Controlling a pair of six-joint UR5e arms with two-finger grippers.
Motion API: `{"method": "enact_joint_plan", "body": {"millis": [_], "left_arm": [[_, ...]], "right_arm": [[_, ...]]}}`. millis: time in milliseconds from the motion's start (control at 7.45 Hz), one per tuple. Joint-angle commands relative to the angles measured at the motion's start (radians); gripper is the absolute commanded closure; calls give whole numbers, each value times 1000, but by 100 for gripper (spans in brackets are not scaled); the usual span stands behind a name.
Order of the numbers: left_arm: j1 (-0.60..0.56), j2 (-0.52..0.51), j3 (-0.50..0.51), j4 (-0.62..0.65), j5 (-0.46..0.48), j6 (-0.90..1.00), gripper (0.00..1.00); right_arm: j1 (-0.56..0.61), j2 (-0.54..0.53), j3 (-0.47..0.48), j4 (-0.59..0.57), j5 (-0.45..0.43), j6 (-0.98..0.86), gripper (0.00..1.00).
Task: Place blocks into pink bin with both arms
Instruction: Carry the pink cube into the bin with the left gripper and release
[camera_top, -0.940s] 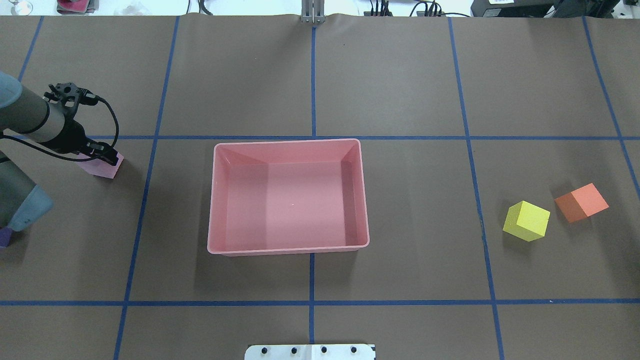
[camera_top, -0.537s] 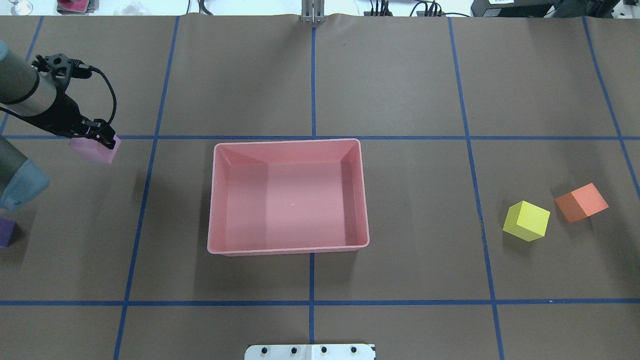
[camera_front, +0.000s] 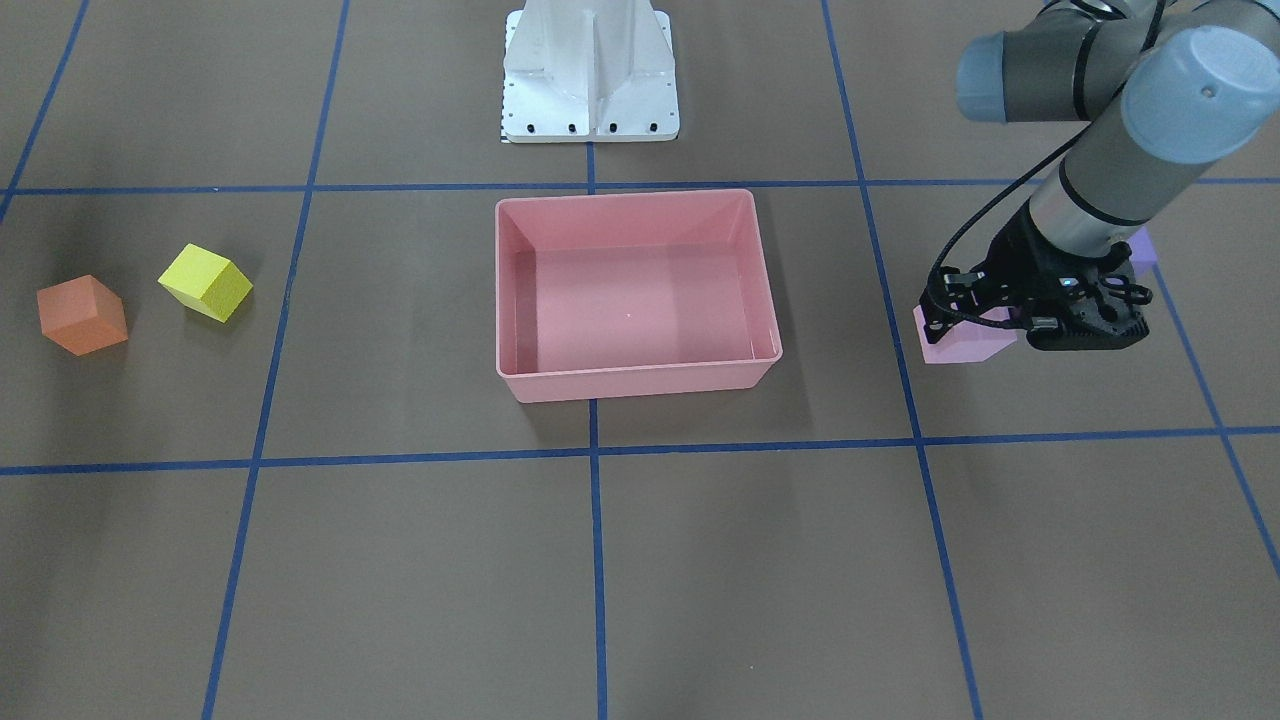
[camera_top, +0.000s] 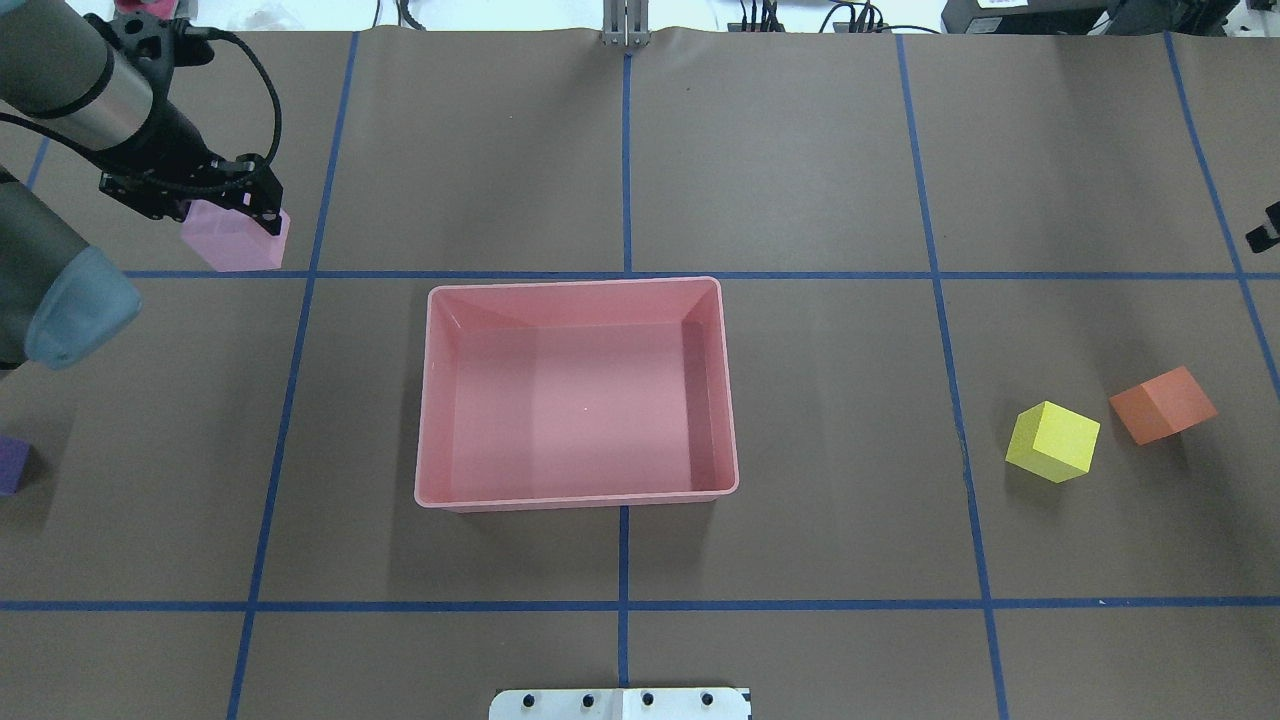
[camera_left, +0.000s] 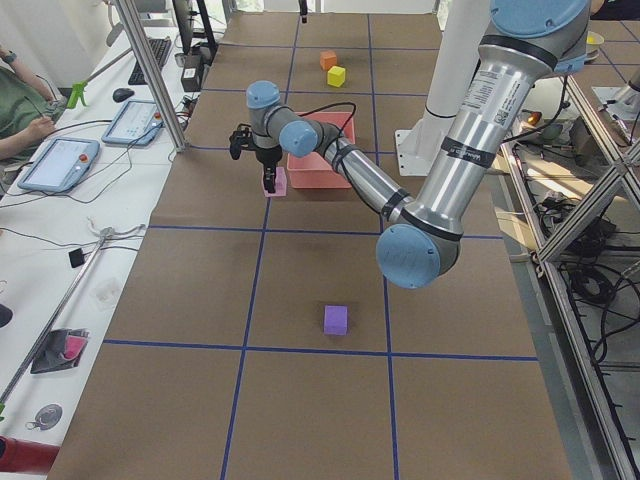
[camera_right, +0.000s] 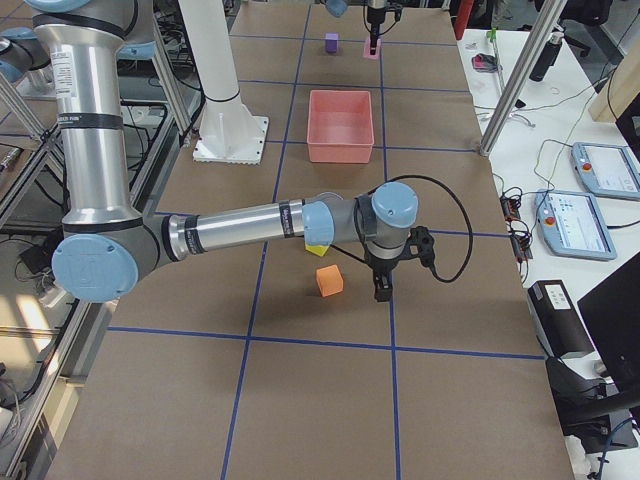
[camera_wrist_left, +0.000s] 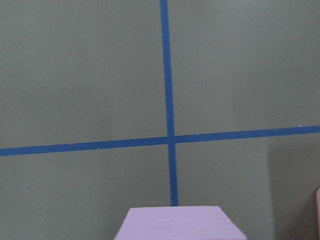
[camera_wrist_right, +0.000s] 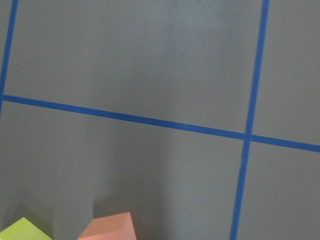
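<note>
My left gripper (camera_top: 232, 205) is shut on the light pink-lilac block (camera_top: 237, 242) and holds it above the table, left of and beyond the pink bin (camera_top: 575, 284). The block also shows in the front view (camera_front: 962, 342) and the left wrist view (camera_wrist_left: 175, 224). The bin holds no blocks. The purple block (camera_top: 10, 465) lies at the left edge. The yellow block (camera_top: 1052, 442) and orange block (camera_top: 1163, 404) lie on the right. My right gripper (camera_right: 380, 285) hangs beside the orange block (camera_right: 329, 281). Only a black tip shows overhead, so I cannot tell its state.
Blue tape lines grid the brown table cover. The white pedestal base (camera_front: 590, 70) stands at the robot's side of the table. Metal frame posts (camera_left: 150, 70) and operator tablets (camera_left: 60, 165) stand along the far edge.
My left gripper has lifted the light pink-lilac block and carried it away from the robot and slightly towards the bin. A black tip of the right gripper has appeared at the right edge.
</note>
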Motion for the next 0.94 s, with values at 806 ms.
{"method": "enact_joint_plan", "body": {"millis": [806], "left_arm": [[279,-303,13,130,142,-435,100]], "right_arm": [[-290,-200,-1,400,-142,202,1]]}}
